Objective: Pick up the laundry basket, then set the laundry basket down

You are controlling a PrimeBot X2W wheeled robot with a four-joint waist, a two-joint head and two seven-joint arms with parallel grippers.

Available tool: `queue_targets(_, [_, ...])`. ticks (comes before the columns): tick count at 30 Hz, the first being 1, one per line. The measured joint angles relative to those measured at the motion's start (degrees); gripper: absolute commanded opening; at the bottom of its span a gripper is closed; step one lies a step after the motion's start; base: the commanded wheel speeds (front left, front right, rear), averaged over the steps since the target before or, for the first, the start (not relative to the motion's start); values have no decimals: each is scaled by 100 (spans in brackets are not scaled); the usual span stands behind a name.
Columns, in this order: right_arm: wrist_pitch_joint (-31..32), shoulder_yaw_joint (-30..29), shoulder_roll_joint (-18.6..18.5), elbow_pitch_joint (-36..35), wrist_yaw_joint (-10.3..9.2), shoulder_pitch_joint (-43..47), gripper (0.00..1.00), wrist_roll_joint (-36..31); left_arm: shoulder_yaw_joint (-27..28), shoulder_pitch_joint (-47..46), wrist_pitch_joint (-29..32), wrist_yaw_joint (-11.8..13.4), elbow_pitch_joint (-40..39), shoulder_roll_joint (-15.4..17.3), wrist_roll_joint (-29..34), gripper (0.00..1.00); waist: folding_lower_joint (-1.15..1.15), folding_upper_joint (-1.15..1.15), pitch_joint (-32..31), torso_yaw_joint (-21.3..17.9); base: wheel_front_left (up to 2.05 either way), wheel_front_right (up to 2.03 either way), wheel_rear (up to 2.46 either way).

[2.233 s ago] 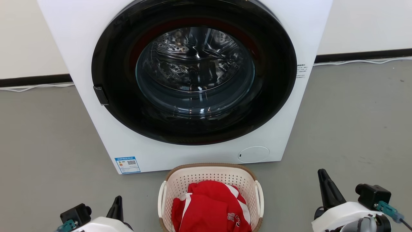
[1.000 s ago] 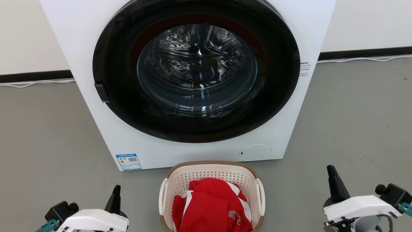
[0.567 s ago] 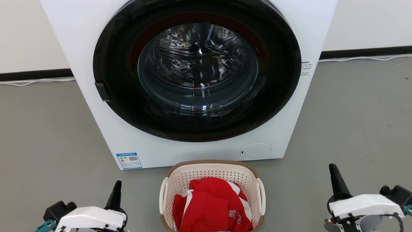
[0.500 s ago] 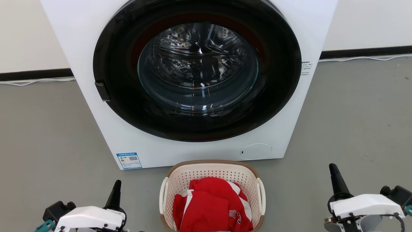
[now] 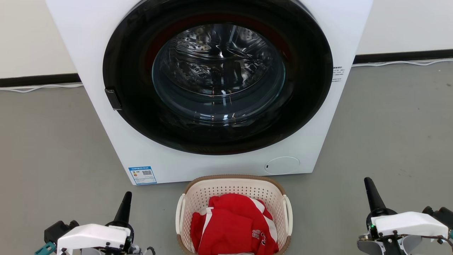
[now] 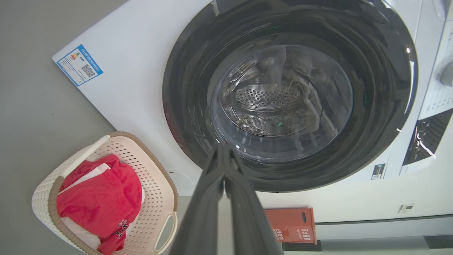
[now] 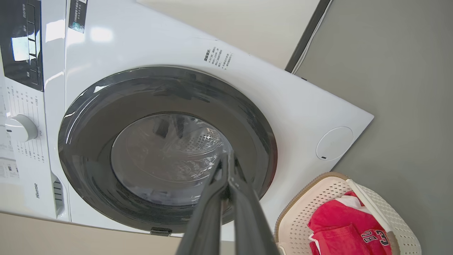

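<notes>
Left gripper [image 6: 223, 153] rises from bottom centre, both fingers pressed together at the tips, which overlap the lower edge of the washing machine [image 6: 141, 71] door [image 6: 184, 88]: black ring, glass centre, perforated steel drum [image 6: 269, 99] visible through it. Laundry basket [image 6: 155, 184] sits lower left on the grey floor [image 6: 32, 117], just beside the machine front, holding a red garment [image 6: 102, 198] with white trim, one white handle [image 6: 165, 232] toward the fingers. Blue label [image 6: 79, 64] upper left on the machine's corner, control panel [image 6: 428, 136] at right edge, red box [image 6: 292, 225] lower centre-right.
</notes>
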Motion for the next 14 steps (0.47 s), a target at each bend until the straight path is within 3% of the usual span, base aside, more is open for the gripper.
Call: queue_targets(14, [213, -74, 30, -134, 0, 2, 0, 909, 133, 0, 234, -113, -197, -43, -681, 0, 0, 0, 27, 16, 0, 0, 0])
